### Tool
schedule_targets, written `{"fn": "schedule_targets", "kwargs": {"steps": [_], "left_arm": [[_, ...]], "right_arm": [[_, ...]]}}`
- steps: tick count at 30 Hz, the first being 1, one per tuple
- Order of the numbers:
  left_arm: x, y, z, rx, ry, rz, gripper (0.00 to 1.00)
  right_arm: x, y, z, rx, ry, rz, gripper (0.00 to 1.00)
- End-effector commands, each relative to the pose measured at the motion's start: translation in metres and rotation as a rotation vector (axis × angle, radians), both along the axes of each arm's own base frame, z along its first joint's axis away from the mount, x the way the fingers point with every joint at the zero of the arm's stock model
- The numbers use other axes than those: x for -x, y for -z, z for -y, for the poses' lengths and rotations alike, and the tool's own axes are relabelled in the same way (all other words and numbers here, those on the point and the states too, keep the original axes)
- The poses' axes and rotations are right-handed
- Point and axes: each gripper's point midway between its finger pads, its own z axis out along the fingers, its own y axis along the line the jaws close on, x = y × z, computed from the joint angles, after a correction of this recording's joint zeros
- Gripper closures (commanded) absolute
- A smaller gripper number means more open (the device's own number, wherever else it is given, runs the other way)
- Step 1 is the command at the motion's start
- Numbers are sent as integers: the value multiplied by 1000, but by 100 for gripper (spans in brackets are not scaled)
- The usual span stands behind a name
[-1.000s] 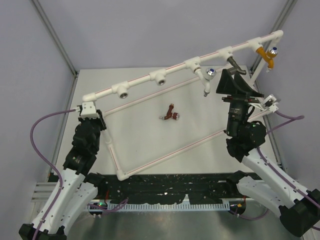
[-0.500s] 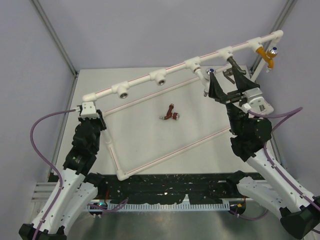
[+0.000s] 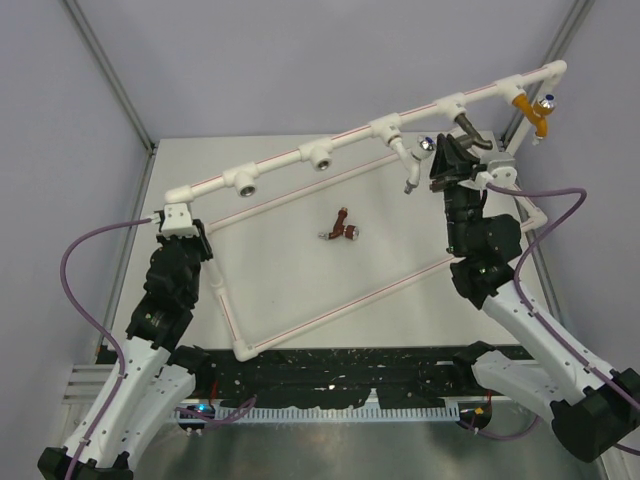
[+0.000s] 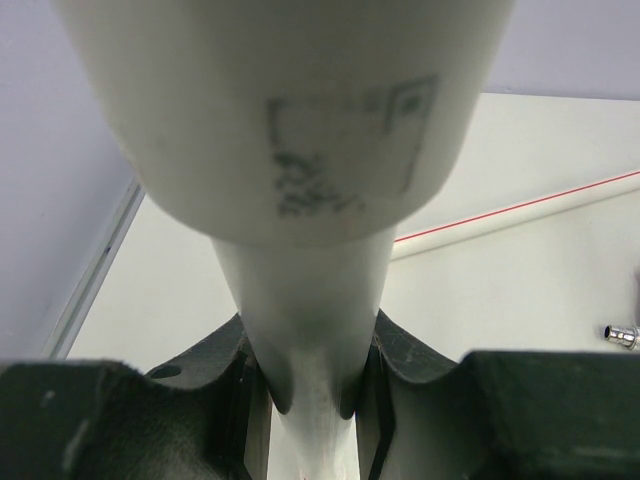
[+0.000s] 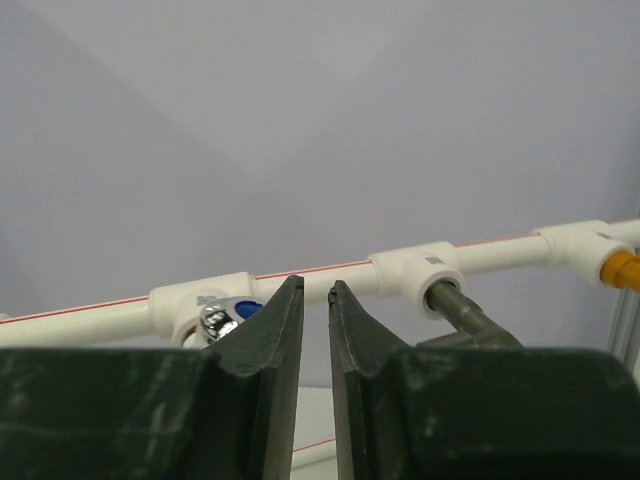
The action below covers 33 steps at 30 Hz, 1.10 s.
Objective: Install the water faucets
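A white water faucet (image 3: 411, 166) with a blue-and-silver knob (image 5: 226, 316) hangs from a tee of the raised white pipe (image 3: 345, 143). My right gripper (image 3: 446, 160) (image 5: 312, 293) stands just right of that knob, shut with nothing between its fingers. Whether its left finger (image 5: 275, 325) touches the knob I cannot tell. A reddish-brown faucet (image 3: 341, 228) lies loose on the table, mid-frame. At the frame's left corner, my left gripper (image 3: 178, 222) (image 4: 308, 372) is shut on the white pipe (image 4: 305, 300).
A dark grey faucet (image 3: 470, 130) (image 5: 468, 312) sits in the tee beside my right gripper, and an orange one (image 3: 533, 108) (image 5: 622, 268) hangs near the pipe's right end. Two open tee sockets (image 3: 320, 158) lie further left. The lower pipe rails (image 3: 340, 300) cross the table diagonally.
My right gripper went from wide open to shut, and it turned and moved up-left, close beside the white faucet's knob. The left arm has stayed still.
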Motion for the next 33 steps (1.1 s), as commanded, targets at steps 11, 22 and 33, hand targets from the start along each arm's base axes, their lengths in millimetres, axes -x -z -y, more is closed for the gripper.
{"fn": "schedule_targets", "kwargs": {"steps": [11, 22, 33], "left_arm": [[2, 4, 5, -80, 52, -43, 100], [1, 4, 6, -79, 56, -42, 100], [2, 1, 4, -76, 50, -33, 100]], "right_arm": [[1, 22, 37, -233, -20, -65, 59], [40, -41, 10, 44, -142, 104, 28], [-1, -20, 1, 64, -124, -81, 39]]}}
